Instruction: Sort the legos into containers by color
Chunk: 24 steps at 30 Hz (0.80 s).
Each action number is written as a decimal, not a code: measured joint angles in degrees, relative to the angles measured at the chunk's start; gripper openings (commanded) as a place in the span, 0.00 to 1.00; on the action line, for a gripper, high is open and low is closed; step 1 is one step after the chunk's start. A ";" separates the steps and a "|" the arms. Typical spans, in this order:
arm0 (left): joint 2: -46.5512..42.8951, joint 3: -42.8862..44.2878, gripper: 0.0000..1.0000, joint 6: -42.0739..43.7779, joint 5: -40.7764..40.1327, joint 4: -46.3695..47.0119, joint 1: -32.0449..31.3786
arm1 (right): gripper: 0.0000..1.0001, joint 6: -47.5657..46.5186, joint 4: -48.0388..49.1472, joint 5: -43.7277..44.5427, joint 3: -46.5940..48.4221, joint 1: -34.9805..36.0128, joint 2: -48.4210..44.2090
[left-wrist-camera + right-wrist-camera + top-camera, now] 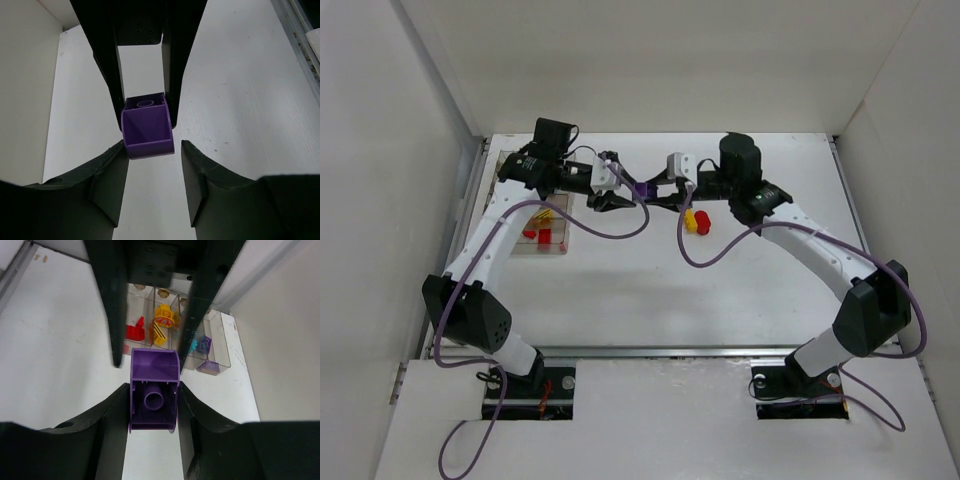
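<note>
A purple lego (154, 395) hangs above the table, with my right gripper (153, 385) shut on its two sides. In the top view this lego (641, 190) sits between the two grippers, which point at each other. My left gripper (152, 146) is open, and the purple lego (147, 127) lies just past its tips, close to the left fingertip (119, 150). The containers (565, 247) are a clear divided tray at the left. It holds red legos (134, 331), yellow ones (164, 320), a cyan one (193, 346) and purple ones (205, 344). A red and yellow cluster (697, 221) lies on the table.
White walls close in the table on the left, back and right. The left arm's forearm (495, 235) passes over the tray's left side. Purple cables (620, 230) loop low over the table between the arms.
</note>
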 measured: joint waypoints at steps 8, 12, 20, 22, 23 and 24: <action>0.00 -0.07 0.33 -9.22 -0.92 4.79 0.02 | 0.00 -0.26 0.42 1.22 -0.02 0.26 -0.07; 0.00 -0.44 0.24 -13.51 -0.81 7.54 0.02 | 0.00 -0.09 0.61 2.10 -0.02 0.20 -0.28; 0.00 -1.07 0.53 -18.71 -0.48 11.61 0.02 | 0.00 -0.09 0.92 2.40 0.00 0.33 -0.28; 0.00 -1.20 0.55 -19.65 0.00 12.46 0.00 | 0.00 -0.28 0.87 2.27 0.00 0.85 -0.28; 0.00 -1.20 0.55 -20.02 0.20 12.72 0.00 | 0.00 -0.33 0.90 2.29 0.00 0.94 -0.28; 0.00 -1.22 0.55 -20.17 0.22 12.79 0.02 | 0.00 -0.33 0.90 2.29 0.00 0.94 -0.28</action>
